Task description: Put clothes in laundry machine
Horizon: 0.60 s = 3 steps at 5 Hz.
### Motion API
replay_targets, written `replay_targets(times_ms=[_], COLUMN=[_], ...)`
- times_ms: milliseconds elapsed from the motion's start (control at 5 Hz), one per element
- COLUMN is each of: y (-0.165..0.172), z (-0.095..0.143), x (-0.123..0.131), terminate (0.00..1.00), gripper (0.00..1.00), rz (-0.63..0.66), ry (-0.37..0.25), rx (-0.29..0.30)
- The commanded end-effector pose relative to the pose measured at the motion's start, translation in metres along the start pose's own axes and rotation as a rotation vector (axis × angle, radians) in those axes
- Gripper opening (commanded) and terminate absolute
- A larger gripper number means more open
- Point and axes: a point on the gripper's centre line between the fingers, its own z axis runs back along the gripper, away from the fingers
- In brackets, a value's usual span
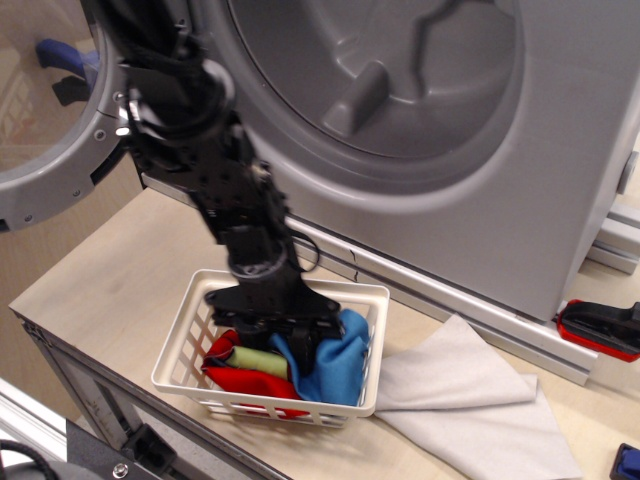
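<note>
The clothes lie in a white lattice basket point(176, 372) on the table: a plain blue piece point(338, 362), a lime-green piece point(262, 359) and a red piece point(250, 384). My gripper point(275, 338) points down into the basket, its fingertips sunk among the blue and green pieces. How far apart the jaws stand is hidden by the cloth. The silver-grey laundry machine point(565, 160) stands just behind, its round drum opening point(400, 80) wide open and empty. Its windowed door point(45, 150) is swung open at the left.
A large pale grey cloth point(470, 405) lies flat right of the basket. A red and black tool point(600, 328) sits at the right edge. The table's front edge runs close below the basket.
</note>
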Motion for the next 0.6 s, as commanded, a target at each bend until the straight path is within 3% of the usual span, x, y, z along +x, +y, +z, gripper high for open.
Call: replay_targets(times_ms=[0,200,400], y=[-0.018,-0.034,-0.041], z=[0.047,0.068,0.093], x=[0.018,0.020,0.021], terminate=[0.00,0.00,0.00], gripper=[0.00,0.00,0.00], rz=[-0.166,-0.247,-0.275], ry=[-0.191,-0.240,-0.261], rx=[0.062,0.080,0.026])
